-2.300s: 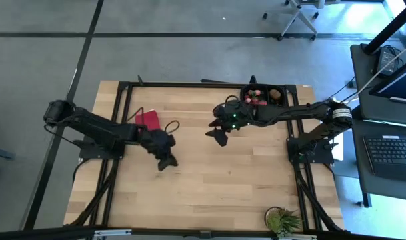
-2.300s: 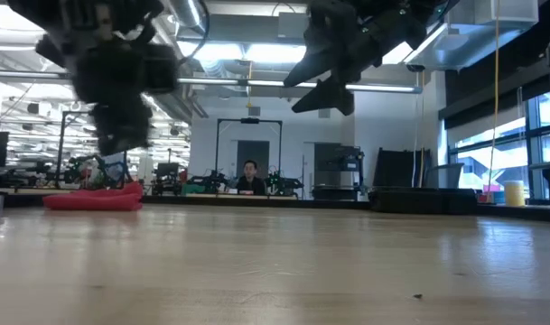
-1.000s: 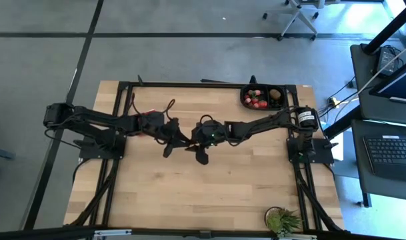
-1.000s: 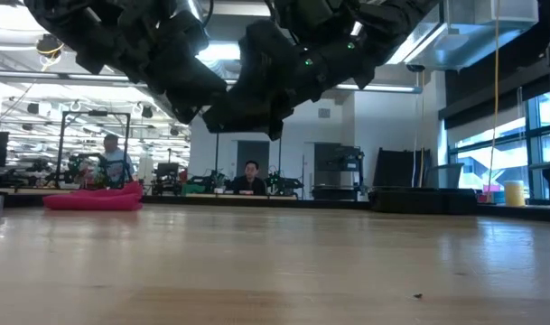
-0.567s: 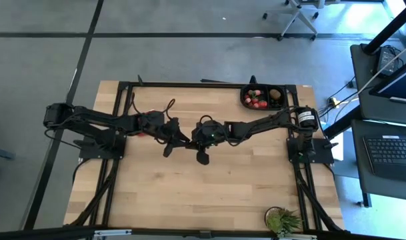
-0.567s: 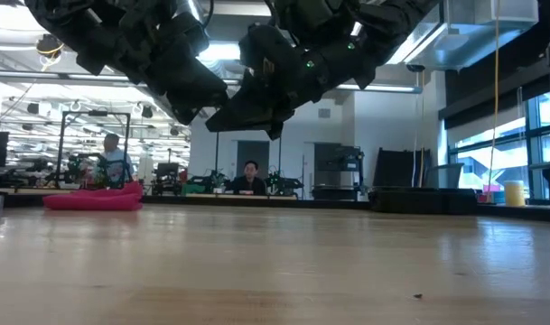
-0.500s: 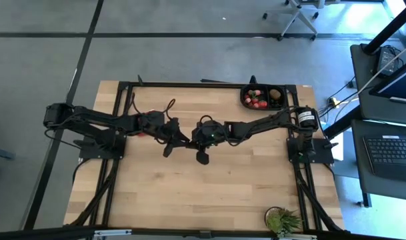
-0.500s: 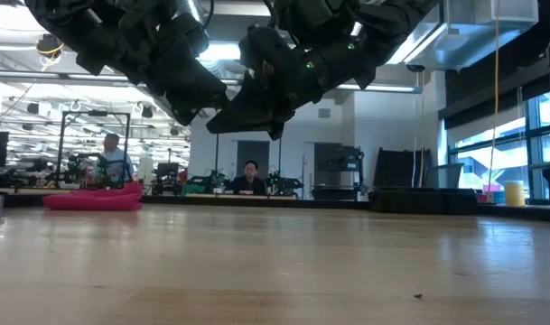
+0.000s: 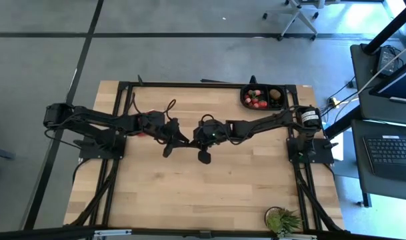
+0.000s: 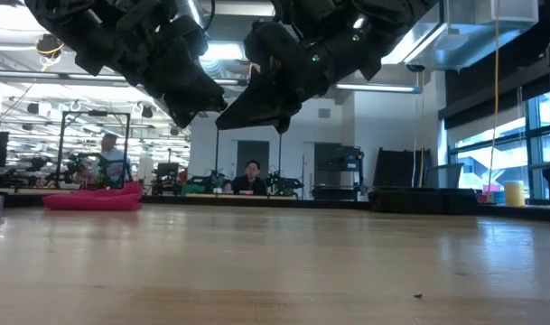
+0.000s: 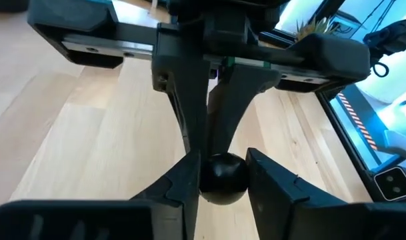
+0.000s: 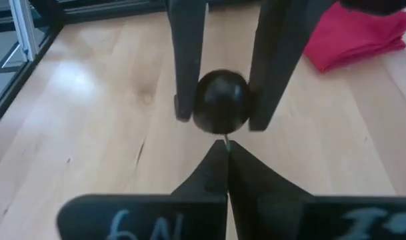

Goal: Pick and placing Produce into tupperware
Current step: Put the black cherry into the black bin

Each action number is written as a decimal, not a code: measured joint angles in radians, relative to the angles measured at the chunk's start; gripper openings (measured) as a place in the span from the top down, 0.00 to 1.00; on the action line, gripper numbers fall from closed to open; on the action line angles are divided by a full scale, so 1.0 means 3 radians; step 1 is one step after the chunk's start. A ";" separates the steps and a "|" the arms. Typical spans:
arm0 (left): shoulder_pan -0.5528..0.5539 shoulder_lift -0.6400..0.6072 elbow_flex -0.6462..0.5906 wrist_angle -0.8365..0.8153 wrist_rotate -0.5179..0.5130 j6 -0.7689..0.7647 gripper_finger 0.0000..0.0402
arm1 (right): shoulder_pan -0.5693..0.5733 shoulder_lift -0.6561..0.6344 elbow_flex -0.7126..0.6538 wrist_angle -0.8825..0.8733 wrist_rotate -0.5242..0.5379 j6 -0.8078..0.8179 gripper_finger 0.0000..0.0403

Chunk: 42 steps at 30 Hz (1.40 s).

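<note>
Mid-table, above the wood: left gripper (image 11: 223, 183) pinches 1 dark round fruit (image 11: 222, 177) between its fingers. Right gripper (image 12: 227, 163), fingers pressed together, pinches its stem. Black tray (image 9: 263, 97) sits far right.

Your two arms reach inward and meet nose to nose above the middle of the table, both held clear of the surface. Your left gripper (image 9: 178, 138) has its fingers (image 11: 183, 190) pressed on either side of a small dark ball. Your right gripper (image 9: 193, 140) faces it with both fingers (image 12: 216, 177) pressed flat together, their tips just beside that ball.
</note>
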 joint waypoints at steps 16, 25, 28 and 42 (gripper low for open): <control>0.0232 0.0003 -0.0001 0.0030 -0.0003 0.0001 0.59 | -0.0213 -0.0173 0.0004 -0.1132 0.0626 0.0063 1.00; 0.0306 0.0003 -0.0001 0.0025 -0.0090 -0.0003 0.61 | -0.0910 -0.1085 0.0004 -0.2853 0.1060 0.0652 1.00; 0.0305 0.0003 -0.0001 0.0011 -0.0199 -0.0001 0.62 | -0.1308 -0.1428 0.0004 -0.3359 0.1104 0.0932 1.00; 0.0305 0.0003 -0.0001 0.0004 -0.0400 0.0001 0.62 | -0.2848 -0.1495 0.0004 -0.4404 0.1105 0.1388 1.00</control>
